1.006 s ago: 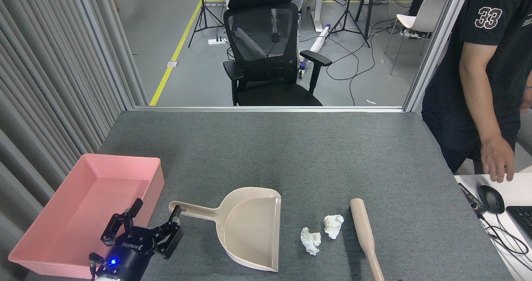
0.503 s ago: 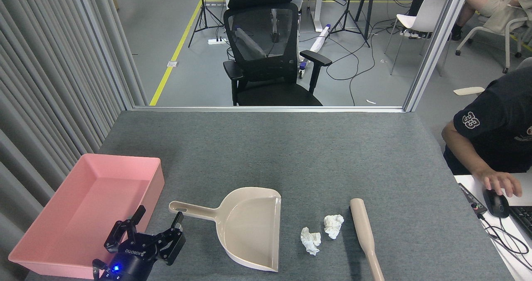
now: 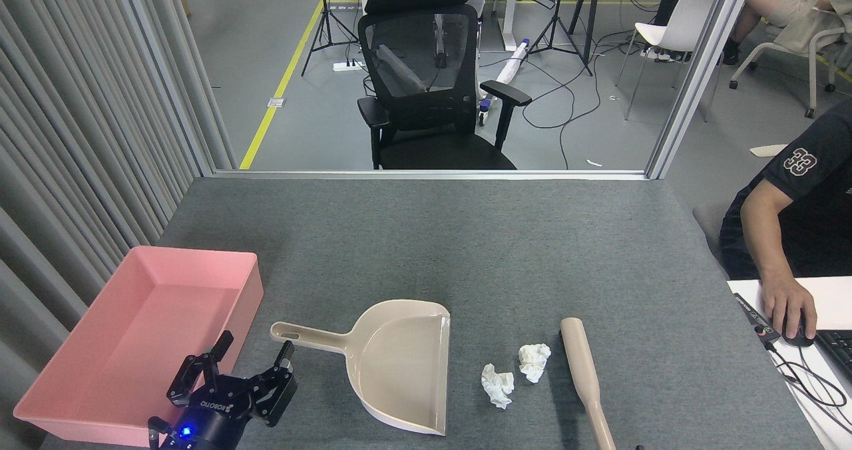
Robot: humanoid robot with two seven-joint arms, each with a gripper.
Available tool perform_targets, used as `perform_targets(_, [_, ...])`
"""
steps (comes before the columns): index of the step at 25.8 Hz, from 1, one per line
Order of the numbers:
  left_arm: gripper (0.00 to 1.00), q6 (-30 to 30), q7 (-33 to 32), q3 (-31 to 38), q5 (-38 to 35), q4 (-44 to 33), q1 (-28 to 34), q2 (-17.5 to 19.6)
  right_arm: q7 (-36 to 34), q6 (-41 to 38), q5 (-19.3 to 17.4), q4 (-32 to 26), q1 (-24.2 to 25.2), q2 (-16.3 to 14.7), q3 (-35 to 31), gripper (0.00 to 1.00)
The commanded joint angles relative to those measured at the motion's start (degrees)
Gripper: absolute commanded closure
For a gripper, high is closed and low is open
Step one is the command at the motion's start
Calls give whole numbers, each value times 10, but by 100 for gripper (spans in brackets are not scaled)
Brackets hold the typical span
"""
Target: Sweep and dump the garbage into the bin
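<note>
Grey felt covers the surface (image 3: 466,250). The bin (image 3: 80,370), a shallow pink tray, is placed at the near left corner. The left tool (image 3: 253,350) is seen at the near edge, overlapping the bin's right wall in the view, with its fingers spread apart and nothing between them. The right tool is not in view. A beige dustpan (image 3: 399,363) is laid just right of the left tool, handle pointing left. The garbage, one tissue wad (image 3: 498,385) and a second tissue wad (image 3: 534,361), is located between the dustpan mouth and a beige brush handle (image 3: 586,377), near the near edge.
</note>
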Motion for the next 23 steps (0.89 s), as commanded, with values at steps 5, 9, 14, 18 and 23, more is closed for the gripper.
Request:
perform_targets(5, [1, 0, 0, 1, 0, 0, 0, 1, 0, 0, 2, 8, -15, -4, 1, 2])
perform_targets(9, [1, 0, 0, 1, 0, 0, 1, 1, 5, 0, 2, 13, -15, -4, 2, 2])
perform_targets(14, [1, 1, 0, 1, 0, 0, 0, 0, 6, 0, 2, 21, -16, -4, 1, 2])
perform_targets(18, [1, 1, 0, 1, -1, -1, 0, 0, 6, 0, 2, 23, -17, -4, 1, 2])
perform_targets(23, [1, 1, 0, 1, 0, -4, -1, -1, 6, 0, 3, 23, -17, -4, 2, 5])
